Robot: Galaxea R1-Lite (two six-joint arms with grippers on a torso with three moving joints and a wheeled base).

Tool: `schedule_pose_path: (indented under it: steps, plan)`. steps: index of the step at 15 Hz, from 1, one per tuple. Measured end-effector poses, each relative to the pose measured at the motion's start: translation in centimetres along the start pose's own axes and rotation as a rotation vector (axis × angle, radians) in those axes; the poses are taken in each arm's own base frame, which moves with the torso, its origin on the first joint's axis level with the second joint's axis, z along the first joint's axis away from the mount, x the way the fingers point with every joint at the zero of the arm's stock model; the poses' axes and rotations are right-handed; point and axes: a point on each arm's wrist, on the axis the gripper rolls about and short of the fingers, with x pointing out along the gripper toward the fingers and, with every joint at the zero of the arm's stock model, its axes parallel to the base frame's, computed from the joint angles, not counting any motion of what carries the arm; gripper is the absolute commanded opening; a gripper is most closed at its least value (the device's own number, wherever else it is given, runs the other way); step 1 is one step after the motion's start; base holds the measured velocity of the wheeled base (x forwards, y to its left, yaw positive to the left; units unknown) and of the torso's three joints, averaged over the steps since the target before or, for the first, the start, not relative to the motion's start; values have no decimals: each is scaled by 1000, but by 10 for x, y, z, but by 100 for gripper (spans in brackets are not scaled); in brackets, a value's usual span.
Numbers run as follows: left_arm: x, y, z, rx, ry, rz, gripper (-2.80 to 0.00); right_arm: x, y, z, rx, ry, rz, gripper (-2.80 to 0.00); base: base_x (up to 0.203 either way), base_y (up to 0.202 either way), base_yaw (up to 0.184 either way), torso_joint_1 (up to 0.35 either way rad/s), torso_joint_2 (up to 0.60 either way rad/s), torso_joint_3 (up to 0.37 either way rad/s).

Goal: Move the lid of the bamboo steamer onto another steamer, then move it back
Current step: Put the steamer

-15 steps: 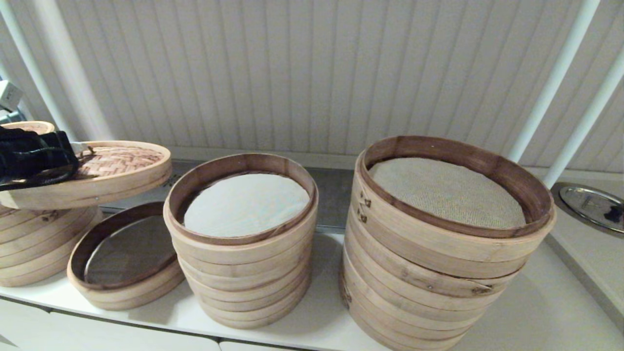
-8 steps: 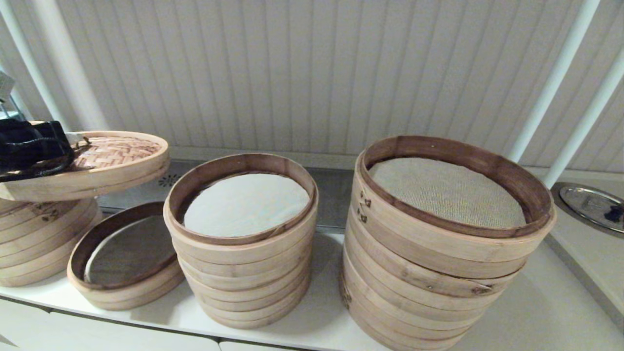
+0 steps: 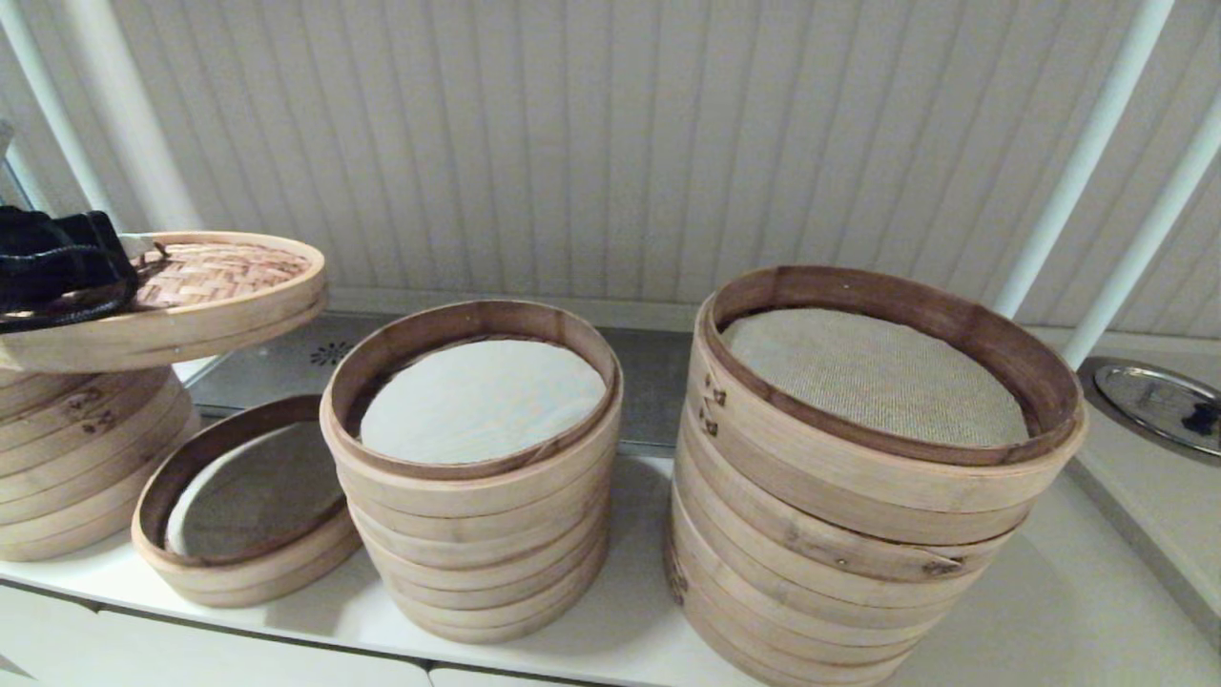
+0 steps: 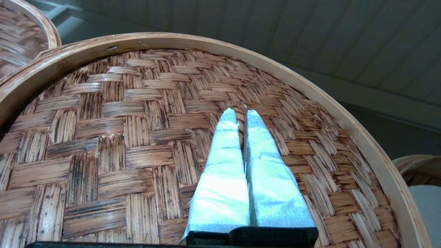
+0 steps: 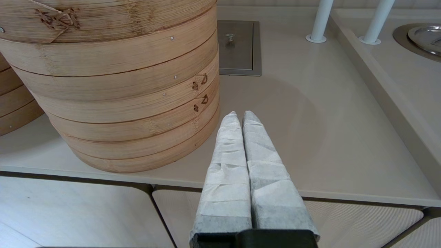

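The bamboo steamer lid (image 3: pixel 215 291), with its reddish-brown woven top and pale rim, hangs slightly tilted in the air above the left stack of steamers (image 3: pixel 76 468). My left gripper (image 3: pixel 143 256) is shut on the lid's small centre loop. In the left wrist view the white-wrapped fingertips (image 4: pixel 241 115) pinch that loop on the weave (image 4: pixel 120 137). The shallow single-tier steamer ring (image 3: pixel 248 572) with a white liner sits on the counter below and to the right of the lid. My right gripper (image 5: pixel 240 115) is shut on nothing, low at the counter's front edge.
A tall stack with a white liner (image 3: pixel 477 544) stands in the middle, and a wider stack with a beige cloth (image 3: pixel 839 553) stands to the right. A round metal plate (image 3: pixel 1154 396) lies at far right. White poles (image 3: pixel 1078 162) rise behind. Another woven lid (image 4: pixel 17 38) lies beyond the held one.
My left gripper has lifted the lid higher and a little to the left, opening a wider gap above the left stack. The right arm has not moved.
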Motion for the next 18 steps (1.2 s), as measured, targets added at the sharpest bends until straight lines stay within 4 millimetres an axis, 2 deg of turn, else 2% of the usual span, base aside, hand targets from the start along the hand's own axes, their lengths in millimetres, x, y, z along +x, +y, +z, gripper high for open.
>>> schedule_pose_path:
  steps: [12,18]
  plan:
    - [-4,-30,5,-7,0,-70,-280,0,0,0,0,0,0,-280,0,0,0,0,0,0]
    - [-6,-56,5,-17,42,-125,-280,0,0,0,0,0,0,-280,0,0,0,0,0,0]
